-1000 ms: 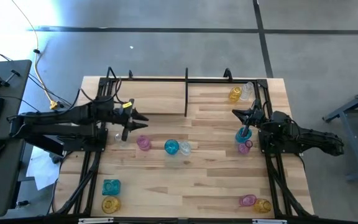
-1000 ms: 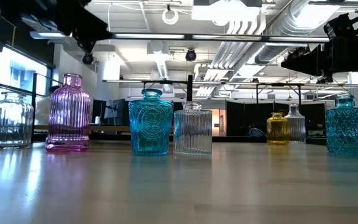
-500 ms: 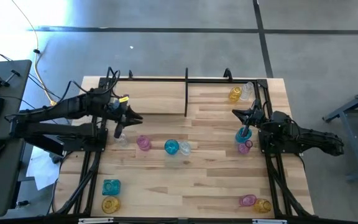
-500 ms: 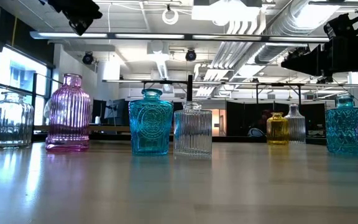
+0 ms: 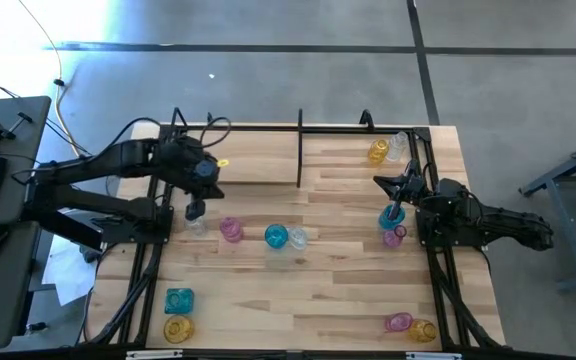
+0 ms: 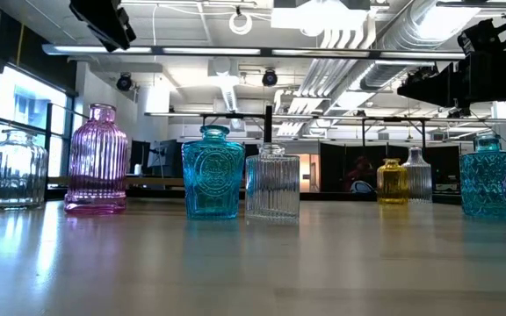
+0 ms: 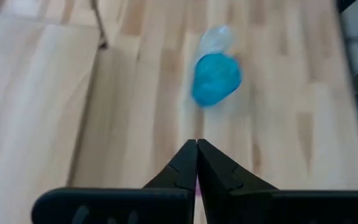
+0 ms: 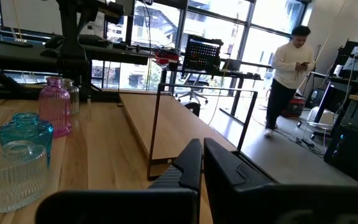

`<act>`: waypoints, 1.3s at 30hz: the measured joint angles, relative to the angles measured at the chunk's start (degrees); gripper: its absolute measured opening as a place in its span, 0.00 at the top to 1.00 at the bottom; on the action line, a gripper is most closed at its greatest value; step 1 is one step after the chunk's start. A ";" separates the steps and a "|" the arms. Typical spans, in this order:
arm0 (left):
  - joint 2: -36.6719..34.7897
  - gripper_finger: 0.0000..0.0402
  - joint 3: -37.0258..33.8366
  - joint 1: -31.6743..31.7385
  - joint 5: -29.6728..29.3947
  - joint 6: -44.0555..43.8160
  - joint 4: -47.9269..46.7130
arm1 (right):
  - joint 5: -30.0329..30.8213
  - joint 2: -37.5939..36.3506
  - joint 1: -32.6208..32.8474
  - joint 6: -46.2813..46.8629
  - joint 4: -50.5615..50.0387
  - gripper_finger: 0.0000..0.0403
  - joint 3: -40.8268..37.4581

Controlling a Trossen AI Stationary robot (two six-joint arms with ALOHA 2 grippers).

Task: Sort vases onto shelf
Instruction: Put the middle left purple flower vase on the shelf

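With my left gripper (image 5: 195, 209) fully closed and empty above the small ribbed clear glass vase (image 5: 196, 224) at the table's left, I judged it light, slippery, fragile, best gripped at the neck.

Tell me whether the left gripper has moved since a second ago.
Yes. In the high view the left gripper has swung from pointing toward the shelf's upright divider rod to pointing down near the clear vase, and its jaws have closed.
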 joint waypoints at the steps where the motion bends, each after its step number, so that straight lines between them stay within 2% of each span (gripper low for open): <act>1: 0.86 0.99 0.50 0.00 -0.56 0.00 -0.22 | 0.01 0.00 0.00 0.01 -0.01 1.00 0.00; 6: 4.56 0.99 1.49 -1.53 -0.96 2.47 -2.28 | 0.01 0.00 -0.02 0.00 0.00 1.00 -0.01; 10: 7.25 0.94 1.49 -3.36 -2.34 4.43 -6.07 | -0.01 0.00 -0.01 0.00 -0.02 1.00 0.00; 16: 10.12 0.80 1.49 -6.32 -4.02 4.41 -10.92 | -0.01 0.00 0.00 0.00 0.00 1.00 -0.01; 29: 14.48 0.47 1.49 -10.34 -5.62 -2.60 -9.54 | 0.01 0.00 -0.02 0.00 -0.02 1.00 0.01; 31: 15.54 0.44 1.49 -11.44 -5.99 -3.20 -8.56 | 0.01 0.00 -0.01 0.00 -0.02 1.00 -0.01; 36: 18.44 0.43 1.49 -14.42 -11.18 -3.52 -7.52 | -0.01 0.00 -0.01 0.00 -0.01 1.00 -0.01; 39: 20.15 0.43 1.49 -15.13 -11.56 -5.42 -6.94 | 0.00 0.00 -0.02 0.00 -0.02 1.00 -0.01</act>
